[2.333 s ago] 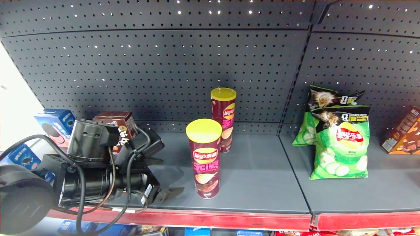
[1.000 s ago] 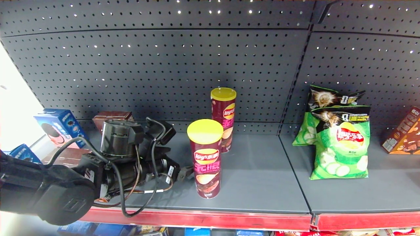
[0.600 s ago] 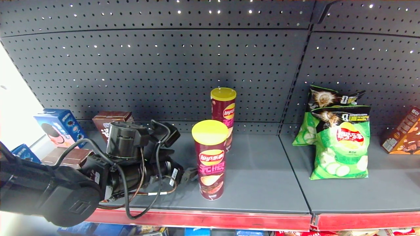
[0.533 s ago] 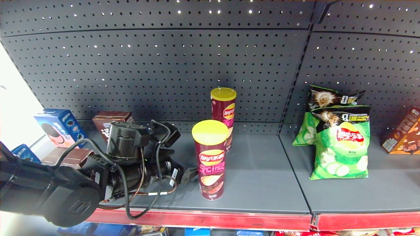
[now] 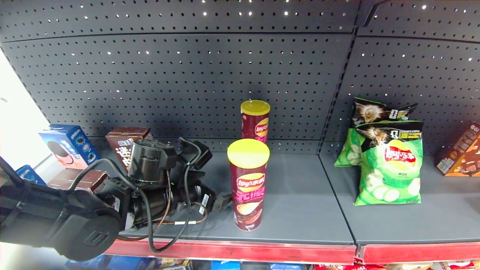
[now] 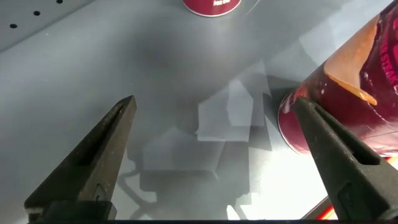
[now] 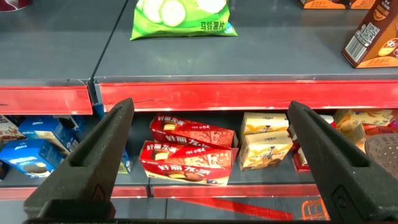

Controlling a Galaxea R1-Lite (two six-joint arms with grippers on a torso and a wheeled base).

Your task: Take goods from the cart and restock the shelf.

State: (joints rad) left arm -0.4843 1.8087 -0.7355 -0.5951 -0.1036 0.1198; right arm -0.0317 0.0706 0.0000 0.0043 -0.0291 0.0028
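Your left hand [image 6: 211,127] lies low over the grey shelf [image 5: 300,202], close to its red front edge [image 5: 262,252], with its two fingers spread wide and gripping nothing. In the left wrist view, bare shelf fills the gap between them. The front chip can [image 5: 248,187] stands upright just beside one finger [image 6: 329,155], mostly on that finger's outer side. The fingertip sits right at the can's foot, and you cannot tell whether they touch. This can, dark red with a yellow lid, stands near the front of the shelf. A second can [image 5: 255,122] of the same kind stands upright behind it, close to the pegboard back wall [image 5: 187,82].

To the left of your arm are blue biscuit boxes [image 5: 63,144] and brown boxes [image 5: 123,144]. To the right, past the shelf seam, two green chip bags [image 5: 390,165] lean one behind the other, with a brown box [image 5: 459,152] further right.

Your right hand [image 7: 208,124] is also spread wide and empty, held out in front of the shelving. Past it, the shelf below carries red boxes [image 7: 186,152] and yellow boxes [image 7: 264,140].
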